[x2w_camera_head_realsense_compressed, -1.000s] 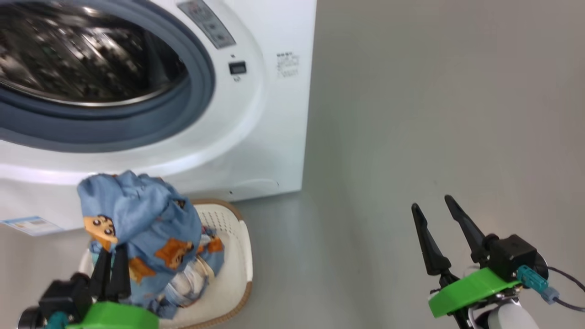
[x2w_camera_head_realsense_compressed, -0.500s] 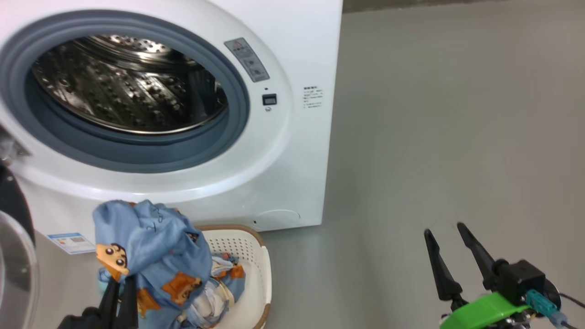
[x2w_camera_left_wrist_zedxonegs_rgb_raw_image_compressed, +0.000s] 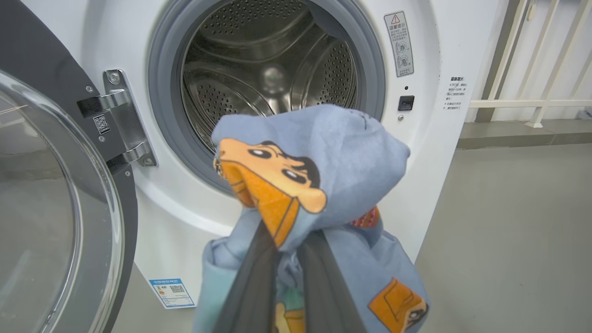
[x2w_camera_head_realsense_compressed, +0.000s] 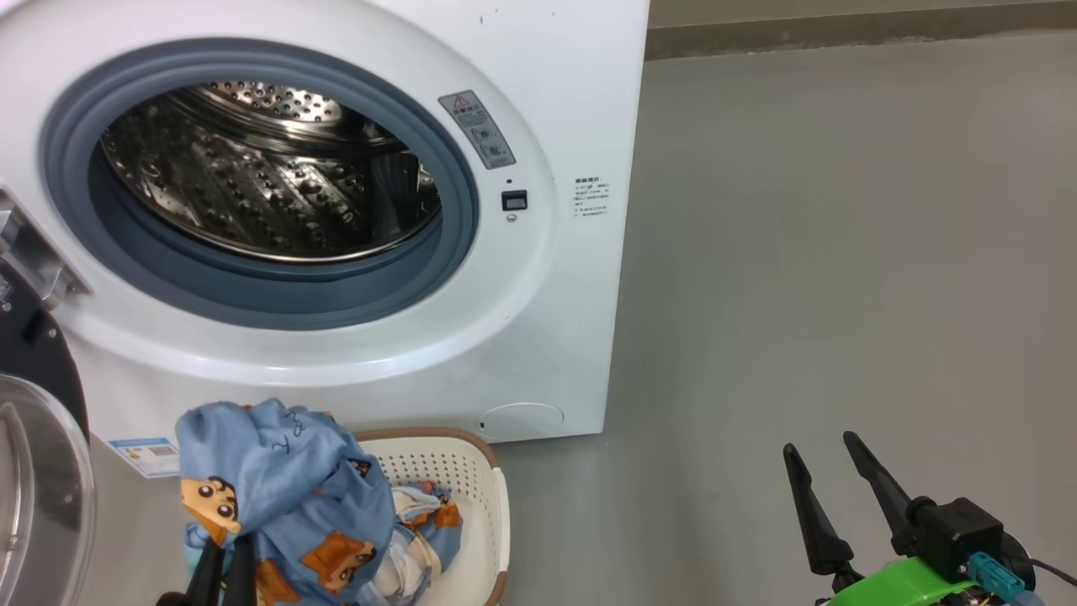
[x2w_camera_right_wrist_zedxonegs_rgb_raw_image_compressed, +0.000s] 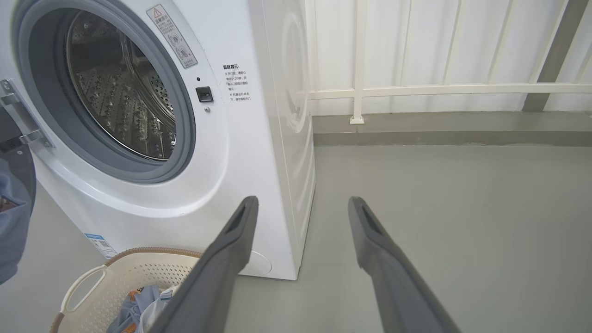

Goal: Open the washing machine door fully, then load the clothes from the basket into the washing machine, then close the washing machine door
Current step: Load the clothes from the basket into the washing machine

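Above the basket (x2w_camera_head_realsense_compressed: 475, 471), left pincer (x2w_camera_head_realsense_compressed: 225, 547) clamped on raised clothes (x2w_camera_head_realsense_compressed: 286, 471) before the washing machine (x2w_camera_head_realsense_compressed: 555, 320), right pincer (x2w_camera_head_realsense_compressed: 818, 443) gaping, empty.

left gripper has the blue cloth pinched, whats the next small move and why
Probably lift the left gripper up and forward toward the drum. It is shut on the clothes, held over the basket and lower than the opening; the washing machine door stands open and the drum looks empty.
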{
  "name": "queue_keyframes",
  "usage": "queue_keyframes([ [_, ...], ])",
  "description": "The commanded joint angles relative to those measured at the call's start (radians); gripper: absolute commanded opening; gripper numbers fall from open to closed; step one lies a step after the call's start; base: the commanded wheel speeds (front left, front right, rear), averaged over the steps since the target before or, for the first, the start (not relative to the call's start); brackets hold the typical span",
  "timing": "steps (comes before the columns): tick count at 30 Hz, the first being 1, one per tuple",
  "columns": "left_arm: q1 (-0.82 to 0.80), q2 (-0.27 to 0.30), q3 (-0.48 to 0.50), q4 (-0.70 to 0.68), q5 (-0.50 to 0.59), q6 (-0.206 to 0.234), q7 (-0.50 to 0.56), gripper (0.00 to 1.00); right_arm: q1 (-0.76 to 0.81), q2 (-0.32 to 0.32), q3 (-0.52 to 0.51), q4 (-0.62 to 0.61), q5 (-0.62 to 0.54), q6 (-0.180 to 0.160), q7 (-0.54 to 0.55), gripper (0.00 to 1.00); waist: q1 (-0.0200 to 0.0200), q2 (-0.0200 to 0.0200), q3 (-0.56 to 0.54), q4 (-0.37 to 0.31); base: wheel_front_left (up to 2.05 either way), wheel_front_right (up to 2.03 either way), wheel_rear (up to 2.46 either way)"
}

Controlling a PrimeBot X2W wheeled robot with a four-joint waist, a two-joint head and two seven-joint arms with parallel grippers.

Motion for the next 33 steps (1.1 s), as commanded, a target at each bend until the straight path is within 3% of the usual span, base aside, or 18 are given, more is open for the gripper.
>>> queue_keyframes([
  [1,-0.015,0.005,0.032,-0.032,-0.006,0.011,-0.012,0.00,-0.015,-0.003,0.024,-0.025,-0.007,0.006,-0.012,1.00,0.0000,-0.0001,0.002,-0.002,0.00,0.00,0.00],
  [17,-0.094,0.005,0.035,-0.022,-0.055,0.026,-0.012,0.00,-0.042,-0.002,0.036,-0.031,-0.009,0.006,-0.012,1.00,0.0000,-0.0001,0.079,-0.017,0.00,0.00,0.00],
  [28,-0.290,0.005,0.065,0.029,-0.060,0.027,-0.012,0.00,-0.091,-0.022,0.051,-0.048,-0.014,0.006,-0.012,1.00,0.0000,-0.0001,0.226,-0.034,0.00,0.00,0.00],
  [33,-0.428,0.014,0.086,0.073,-0.036,0.004,-0.012,0.00,-0.128,-0.026,0.059,-0.058,-0.018,0.006,-0.012,1.00,0.0000,-0.0001,0.305,-0.046,0.00,0.00,0.00],
])
